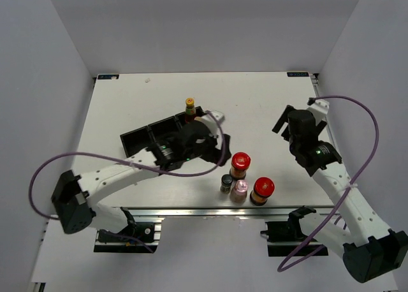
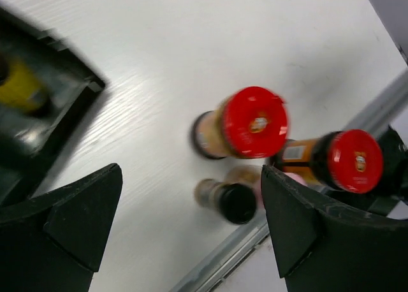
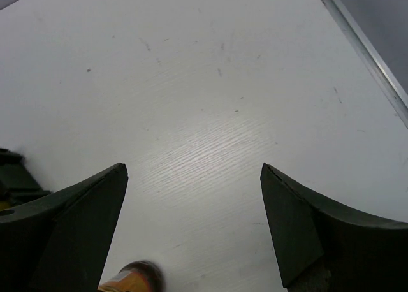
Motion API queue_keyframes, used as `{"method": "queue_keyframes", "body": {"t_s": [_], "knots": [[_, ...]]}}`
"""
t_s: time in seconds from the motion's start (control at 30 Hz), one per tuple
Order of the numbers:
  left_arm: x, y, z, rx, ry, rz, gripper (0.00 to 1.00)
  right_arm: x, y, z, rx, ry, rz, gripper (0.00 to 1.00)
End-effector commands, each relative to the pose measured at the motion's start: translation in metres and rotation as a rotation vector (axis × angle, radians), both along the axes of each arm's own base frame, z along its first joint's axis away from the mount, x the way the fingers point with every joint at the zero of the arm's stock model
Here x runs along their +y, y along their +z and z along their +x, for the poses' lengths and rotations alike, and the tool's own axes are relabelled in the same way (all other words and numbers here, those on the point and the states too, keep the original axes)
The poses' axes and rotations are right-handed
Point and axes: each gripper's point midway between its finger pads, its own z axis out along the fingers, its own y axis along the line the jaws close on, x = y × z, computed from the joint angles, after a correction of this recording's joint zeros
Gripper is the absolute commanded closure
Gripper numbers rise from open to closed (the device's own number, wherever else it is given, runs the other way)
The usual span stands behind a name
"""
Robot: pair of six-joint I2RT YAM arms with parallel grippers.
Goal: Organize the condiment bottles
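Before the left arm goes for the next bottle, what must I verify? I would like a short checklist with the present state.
1. Left end effector open and empty: ok.
2. Right end effector open, empty, apart from the bottles: ok.
3. Rear red-lidded jar upright, in the left wrist view: ok.
4. Room for fingers between dark-capped jar and pink-capped jar: not ok, they stand very close.
5. Yellow-capped bottle upright at the tray's far right corner: ok.
6. Right tray compartment free: cannot tell, the left arm covers it.
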Motion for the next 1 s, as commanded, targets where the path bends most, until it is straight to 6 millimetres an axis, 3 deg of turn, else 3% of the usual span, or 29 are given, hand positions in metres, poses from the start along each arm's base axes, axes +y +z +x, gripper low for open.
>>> {"method": "queue_keyframes", "body": {"t_s": [0.0,0.03,0.07,0.3,0.53,0.97], "knots": [[-0.039,-0.006,-0.005,-0.053,-0.119,0.092,0.02,-0.029,-0.010,-0.014,0.018,-0.096,-0.001,0.11],[-0.053,0.003,-0.007,-0.064,-0.144,0.083,0.02,-0.032,-0.010,-0.016,0.011,-0.101,0.004,0.11],[-0.061,-0.013,-0.005,-0.047,-0.160,0.124,0.02,-0.034,-0.010,-0.016,0.005,-0.105,0.011,0.11],[-0.100,-0.029,-0.005,-0.030,-0.244,0.154,0.02,-0.046,-0.014,-0.023,0.008,-0.116,0.011,0.11],[-0.104,-0.058,0.005,-0.002,-0.197,0.262,0.02,-0.044,-0.021,-0.023,0.023,-0.094,0.015,0.11],[-0.106,-0.067,-0.003,0.013,-0.210,0.293,0.02,-0.044,-0.024,-0.021,0.023,-0.085,0.015,0.11]]}}
